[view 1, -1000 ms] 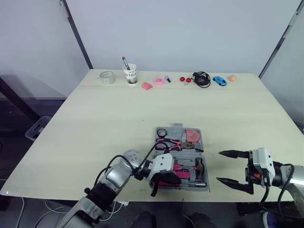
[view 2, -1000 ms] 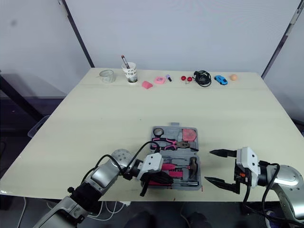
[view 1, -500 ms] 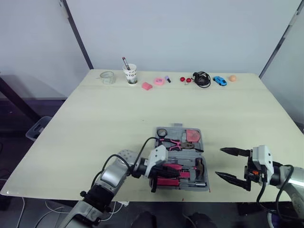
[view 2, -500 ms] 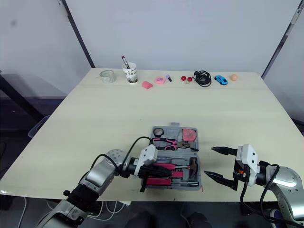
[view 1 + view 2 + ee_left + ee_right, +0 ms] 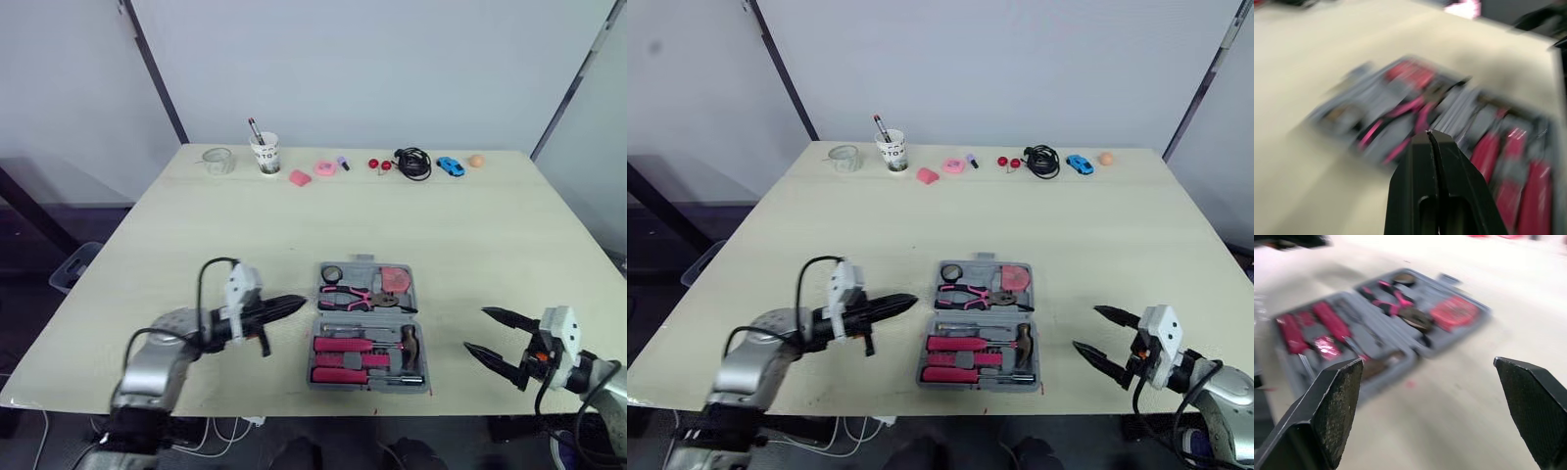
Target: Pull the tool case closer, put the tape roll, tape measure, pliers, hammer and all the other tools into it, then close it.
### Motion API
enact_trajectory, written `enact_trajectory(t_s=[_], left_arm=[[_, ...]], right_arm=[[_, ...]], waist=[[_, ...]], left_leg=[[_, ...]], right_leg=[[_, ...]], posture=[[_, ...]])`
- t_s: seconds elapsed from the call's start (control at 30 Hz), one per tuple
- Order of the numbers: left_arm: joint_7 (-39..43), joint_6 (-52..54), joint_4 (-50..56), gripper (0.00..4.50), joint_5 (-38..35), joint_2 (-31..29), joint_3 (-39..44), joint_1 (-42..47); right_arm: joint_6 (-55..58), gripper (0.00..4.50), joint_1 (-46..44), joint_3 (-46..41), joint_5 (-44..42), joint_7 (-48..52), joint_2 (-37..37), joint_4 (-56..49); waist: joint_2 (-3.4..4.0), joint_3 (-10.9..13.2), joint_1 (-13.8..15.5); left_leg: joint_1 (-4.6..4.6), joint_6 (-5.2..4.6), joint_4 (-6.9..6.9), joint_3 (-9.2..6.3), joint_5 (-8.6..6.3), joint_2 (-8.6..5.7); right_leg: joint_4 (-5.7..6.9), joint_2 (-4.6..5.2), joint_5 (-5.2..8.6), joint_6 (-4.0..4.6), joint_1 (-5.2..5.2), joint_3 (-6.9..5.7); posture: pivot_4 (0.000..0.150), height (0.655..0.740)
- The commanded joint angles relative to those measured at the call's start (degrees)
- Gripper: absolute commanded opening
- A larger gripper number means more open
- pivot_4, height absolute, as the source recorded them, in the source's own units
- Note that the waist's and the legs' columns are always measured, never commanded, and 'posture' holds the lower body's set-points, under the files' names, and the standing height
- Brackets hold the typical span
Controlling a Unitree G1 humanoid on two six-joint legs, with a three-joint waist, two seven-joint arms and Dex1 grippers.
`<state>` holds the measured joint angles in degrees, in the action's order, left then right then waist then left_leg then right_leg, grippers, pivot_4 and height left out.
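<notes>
I am holding my left fingers (image 5: 280, 308) pinched together beside the filled tool case (image 5: 362, 315), right fingers (image 5: 500, 317) spread, judging its halves need folding squarely shut.

Left arm (image 5: 157, 351) is bent at the elbow, with the forearm swung across toward the robot's right and held roughly level. A white wrist housing (image 5: 240, 290) is seen just behind the left gripper (image 5: 292, 306). Its two black fingers (image 5: 1459, 188) are pressed together into a single point, tips aimed to the robot's right. Right arm (image 5: 609, 380) is held low at the robot's right, forearm turned inward. A white wrist block (image 5: 559, 328) is seen behind the right gripper (image 5: 477, 330). Its fingers are spread wide, tips aimed to the robot's left, rough-textured pads (image 5: 1334, 404) facing each other.
</notes>
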<state>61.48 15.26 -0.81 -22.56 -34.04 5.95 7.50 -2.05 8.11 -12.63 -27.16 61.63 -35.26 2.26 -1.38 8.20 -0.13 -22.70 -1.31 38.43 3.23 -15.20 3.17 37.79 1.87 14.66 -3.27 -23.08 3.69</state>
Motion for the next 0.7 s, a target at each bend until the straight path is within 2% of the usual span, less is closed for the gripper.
enact_trajectory(t_s=[0.03,0.1,0.13,0.2,0.27,0.47,0.7], left_arm=[[-1.82,-1.52,1.36,1.35,-2.17,-1.38,6.19,-4.46],[-1.82,-2.14,1.72,2.34,-2.47,-2.33,9.18,-8.73],[-1.66,-2.72,1.71,2.68,-2.85,-2.58,10.73,-10.87],[-1.99,-2.98,2.5,3.74,-3.81,-2.88,13.47,-14.54],[-2.5,-2.66,3.53,4.46,-4.78,-3.05,15.7,-17.3],[-3.18,-4.14,3.88,4.46,-4.83,-3.61,21.09,-25.35],[-3.16,-5.94,3.39,4.46,-3.93,-3.63,19.97,-25.7]], right_arm=[[-3.66,4.5,1.3,-2.99,0.49,-0.21,0.07,2.28],[-4.92,4.5,2.78,-3.91,0.5,0.21,-0.05,3.77],[-5.49,4.5,3.56,-4.34,0.38,0.56,-0.14,4.18],[-6.38,4.5,4.85,-5.31,-0.01,0.93,-0.3,4.61],[-6.68,4.5,5.87,-6.17,-0.44,1.11,-0.59,4.82],[-6.41,4.5,9.65,-9.66,-1.52,2.44,-1.77,5.84],[-6.88,4.5,8.74,-9.05,-0.35,2.55,-1.36,6.75]], waist=[[0.0,0.0,-0.09],[-0.01,0.0,-0.13],[-0.01,0.0,-0.24],[-0.01,0.0,-0.5],[0.0,0.01,-0.54],[0.0,-0.01,-0.55],[-0.03,-0.02,-0.58]], left_leg=[[0.0,0.0,0.0,0.01,0.0,0.0],[0.0,0.0,0.0,0.04,0.0,0.0],[0.0,0.0,0.0,0.05,0.0,0.01],[0.03,0.01,-0.04,0.08,0.0,0.02],[0.04,0.01,-0.04,0.11,0.0,0.04],[0.11,0.01,-0.05,0.21,-0.01,0.05],[0.16,0.01,-0.07,0.25,-0.01,0.06]], right_leg=[[0.0,0.02,0.0,0.0,0.0,0.0],[0.0,0.06,0.02,0.03,0.0,-0.01],[-0.01,0.06,0.04,0.07,0.0,-0.01],[-0.02,0.07,0.08,0.13,0.0,0.01],[-0.02,0.09,0.12,0.21,0.0,0.01],[-0.02,0.14,0.13,0.23,0.0,0.06],[-0.05,0.15,0.13,0.24,0.0,0.09]], posture=[[0.15,0.74],[0.15,0.74],[0.15,0.74],[0.15,0.74],[0.15,0.74],[0.15,0.74],[0.15,0.74]])
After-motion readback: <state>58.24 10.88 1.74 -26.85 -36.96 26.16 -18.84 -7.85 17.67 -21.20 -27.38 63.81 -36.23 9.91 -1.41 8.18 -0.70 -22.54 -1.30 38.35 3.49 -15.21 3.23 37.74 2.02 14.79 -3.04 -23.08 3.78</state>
